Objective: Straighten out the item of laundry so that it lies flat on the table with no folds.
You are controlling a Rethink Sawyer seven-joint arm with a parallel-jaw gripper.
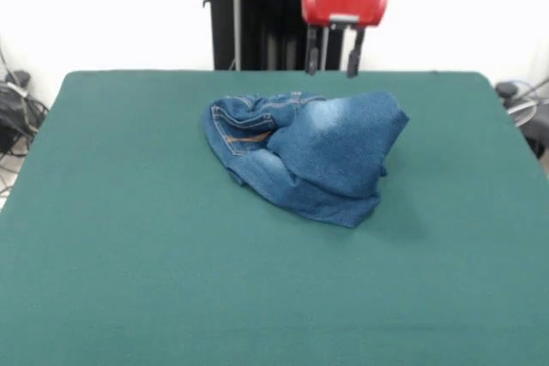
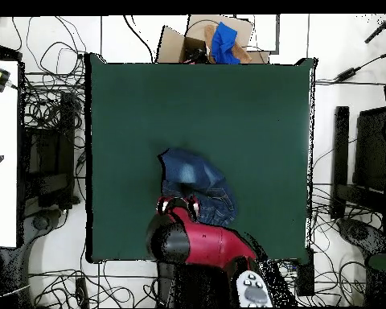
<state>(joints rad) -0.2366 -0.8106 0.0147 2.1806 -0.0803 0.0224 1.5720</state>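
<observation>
While my gripper (image 1: 334, 61) hangs raised with its two fingers (image 1: 313, 59) spread apart and holding nothing, I read the front view from left to right. Jeans (image 1: 304, 153): crumpled in a heap on the table (image 1: 129, 263), below the fingertips and not touching them. Waistband and stitched pocket: lower left of the fingers. Folded, faded leg panel: directly beneath, reaching lower right. Overhead, the red arm (image 2: 204, 245) covers the heap's near edge.
</observation>
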